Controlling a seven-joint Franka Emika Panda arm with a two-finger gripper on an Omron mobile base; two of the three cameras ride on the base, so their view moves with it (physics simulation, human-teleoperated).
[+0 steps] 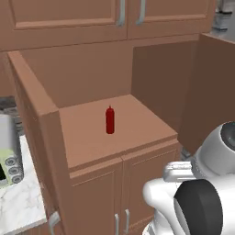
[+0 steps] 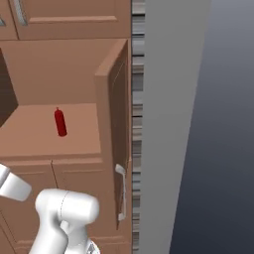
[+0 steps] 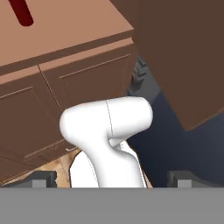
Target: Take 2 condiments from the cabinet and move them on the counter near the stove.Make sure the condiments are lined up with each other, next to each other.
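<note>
The red squeeze bottle (image 1: 109,120) stands upright, alone, mid-shelf in the open cabinet (image 1: 151,119). Judged light, slim and easily tipped; its smooth plastic may slip, so grasp the body at mid-height, below the cap. The gripper (image 3: 111,177) has its 2 fingertips spread wide, holding nothing, low and well short of the bottle. White marble counter (image 1: 20,209) lies left.

Matt brown wooden cabinet (image 1: 137,170) with smooth silver metal handles (image 2: 120,192); glossy red plastic bottle (image 1: 109,120); white veined marble counter (image 1: 23,202).
</note>
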